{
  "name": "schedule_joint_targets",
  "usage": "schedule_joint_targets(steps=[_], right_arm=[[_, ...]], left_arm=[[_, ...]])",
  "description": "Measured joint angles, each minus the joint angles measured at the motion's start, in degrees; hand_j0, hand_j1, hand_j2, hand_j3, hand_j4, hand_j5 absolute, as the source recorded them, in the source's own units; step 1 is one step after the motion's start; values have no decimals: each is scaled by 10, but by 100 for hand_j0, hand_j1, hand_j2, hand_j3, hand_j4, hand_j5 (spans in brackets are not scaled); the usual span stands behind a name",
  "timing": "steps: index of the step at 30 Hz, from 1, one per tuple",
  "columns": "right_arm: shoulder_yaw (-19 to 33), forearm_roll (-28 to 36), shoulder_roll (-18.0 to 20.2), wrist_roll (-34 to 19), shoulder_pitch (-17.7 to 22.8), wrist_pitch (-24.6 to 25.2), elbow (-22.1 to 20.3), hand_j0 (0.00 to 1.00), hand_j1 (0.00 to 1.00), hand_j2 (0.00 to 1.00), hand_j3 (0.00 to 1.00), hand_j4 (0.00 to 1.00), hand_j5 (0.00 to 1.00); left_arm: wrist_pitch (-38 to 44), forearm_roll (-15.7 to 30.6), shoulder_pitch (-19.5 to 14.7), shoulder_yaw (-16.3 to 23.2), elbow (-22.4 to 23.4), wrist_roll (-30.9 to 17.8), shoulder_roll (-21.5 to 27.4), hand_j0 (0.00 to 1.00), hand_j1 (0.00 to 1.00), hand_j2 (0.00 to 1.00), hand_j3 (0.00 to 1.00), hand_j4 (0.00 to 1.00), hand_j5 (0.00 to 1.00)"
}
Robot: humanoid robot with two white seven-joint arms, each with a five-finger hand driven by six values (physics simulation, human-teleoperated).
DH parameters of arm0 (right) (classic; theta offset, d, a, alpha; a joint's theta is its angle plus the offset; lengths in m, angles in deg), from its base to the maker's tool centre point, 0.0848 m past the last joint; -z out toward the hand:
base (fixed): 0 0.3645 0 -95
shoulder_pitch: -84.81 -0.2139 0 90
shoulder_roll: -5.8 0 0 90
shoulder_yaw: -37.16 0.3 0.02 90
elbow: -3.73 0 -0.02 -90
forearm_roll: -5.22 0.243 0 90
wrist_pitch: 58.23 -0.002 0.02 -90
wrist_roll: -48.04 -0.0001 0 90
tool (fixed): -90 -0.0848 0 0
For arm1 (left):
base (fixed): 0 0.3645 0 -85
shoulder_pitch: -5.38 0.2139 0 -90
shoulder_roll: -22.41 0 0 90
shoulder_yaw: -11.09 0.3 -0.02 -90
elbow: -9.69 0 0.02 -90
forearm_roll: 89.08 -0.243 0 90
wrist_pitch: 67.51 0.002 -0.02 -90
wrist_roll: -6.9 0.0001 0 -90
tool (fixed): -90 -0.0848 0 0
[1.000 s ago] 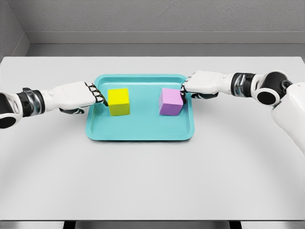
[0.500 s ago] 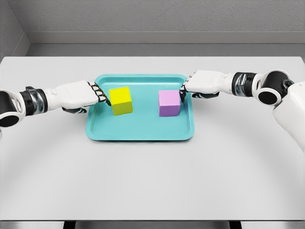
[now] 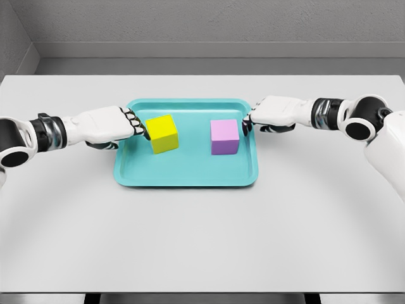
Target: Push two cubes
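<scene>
Two cubes on teal tray (image 3: 186, 176), grey table (image 3: 202, 234). Left hand (image 3: 107, 125) at tray's left edge, fingers curled, holding nothing, fingertips (image 3: 140, 128) touching yellow cube (image 3: 162, 133), cube slightly rotated. Purple cube (image 3: 224, 137) right of it, square to tray. Right hand (image 3: 273, 113) at tray's right rim, fingers curled, empty, just beside purple cube, small gap.

Two cubes (image 3: 162, 133) (image 3: 224, 137) sit side by side in tray (image 3: 190, 175).
</scene>
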Motion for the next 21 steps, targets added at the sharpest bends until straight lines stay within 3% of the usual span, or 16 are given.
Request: schedule_joint_targets(steps=[21], right_arm=[[-7, 0, -30, 0, 0, 0, 0, 56, 56, 56, 56, 56, 56]], left_arm=[[0, 1, -1, -4, 16, -2, 3, 80, 80, 80, 80, 80, 80]])
